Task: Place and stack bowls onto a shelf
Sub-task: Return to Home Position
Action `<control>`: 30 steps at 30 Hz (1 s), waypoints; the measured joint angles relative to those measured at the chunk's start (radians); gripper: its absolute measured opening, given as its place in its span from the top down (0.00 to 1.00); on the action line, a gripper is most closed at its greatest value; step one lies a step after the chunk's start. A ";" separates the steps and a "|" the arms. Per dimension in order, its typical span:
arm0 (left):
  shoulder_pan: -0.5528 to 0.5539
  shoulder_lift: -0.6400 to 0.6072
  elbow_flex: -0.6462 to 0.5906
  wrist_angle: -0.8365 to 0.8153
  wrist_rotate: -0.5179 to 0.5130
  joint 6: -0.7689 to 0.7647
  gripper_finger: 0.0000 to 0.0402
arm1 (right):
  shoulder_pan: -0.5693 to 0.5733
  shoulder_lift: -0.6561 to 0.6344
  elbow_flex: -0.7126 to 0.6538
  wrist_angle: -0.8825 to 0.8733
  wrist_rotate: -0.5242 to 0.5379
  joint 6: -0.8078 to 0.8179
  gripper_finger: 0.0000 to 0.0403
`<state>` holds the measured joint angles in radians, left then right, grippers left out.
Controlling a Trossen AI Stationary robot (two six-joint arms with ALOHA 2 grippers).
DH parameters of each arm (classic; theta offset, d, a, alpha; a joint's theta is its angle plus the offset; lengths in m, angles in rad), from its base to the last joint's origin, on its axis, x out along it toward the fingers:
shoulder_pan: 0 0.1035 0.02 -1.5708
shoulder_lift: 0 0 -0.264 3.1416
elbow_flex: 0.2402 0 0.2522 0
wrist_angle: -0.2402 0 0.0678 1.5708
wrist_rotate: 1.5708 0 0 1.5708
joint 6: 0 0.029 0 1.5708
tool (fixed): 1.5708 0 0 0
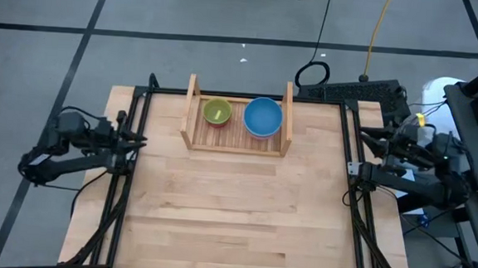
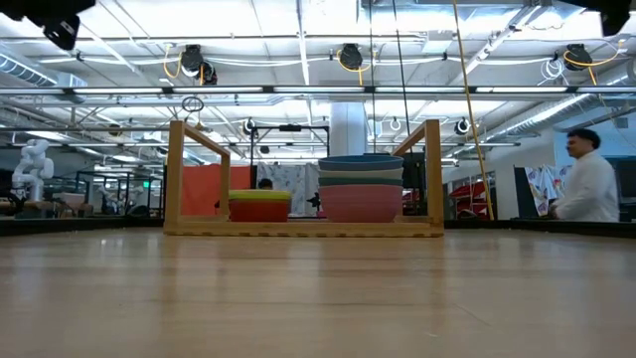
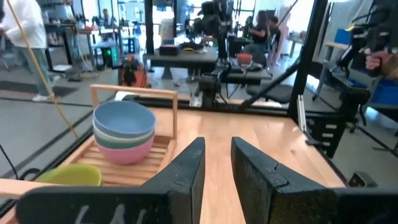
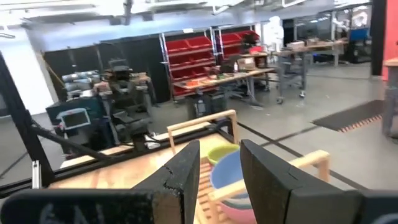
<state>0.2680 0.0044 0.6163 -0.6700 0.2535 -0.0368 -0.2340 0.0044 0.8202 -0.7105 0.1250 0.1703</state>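
Blue-topped stack (image 1: 262, 116) and yellow-topped stack (image 1: 217, 111) fill the shelf (image 1: 237, 142); left gripper (image 3: 217, 163) and right gripper (image 4: 219, 167), fingers apart and empty, flank it, probably parking.

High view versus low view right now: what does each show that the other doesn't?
Only the high view: the left gripper and right gripper, at the side edges of the table, apart from the shelf. Clear only in the low view: lower layers, red bowl under the yellow bowl, pink bowl at the taller stack's base. Both: two stacks, blue bowl topping one.
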 joint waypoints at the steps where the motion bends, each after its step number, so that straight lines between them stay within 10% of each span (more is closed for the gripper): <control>1: 0.000 0.000 -0.018 0.017 0.000 -0.002 0.79 | 0.000 0.000 -0.018 0.026 -0.009 -0.006 0.73; 30: 0.000 0.000 -0.238 0.277 -0.019 0.051 0.79 | 0.000 0.000 -0.335 0.360 -0.104 -0.002 0.73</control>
<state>0.2680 0.0040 0.3786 -0.3929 0.2348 0.0139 -0.2337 0.0044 0.4850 -0.3502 0.0208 0.1683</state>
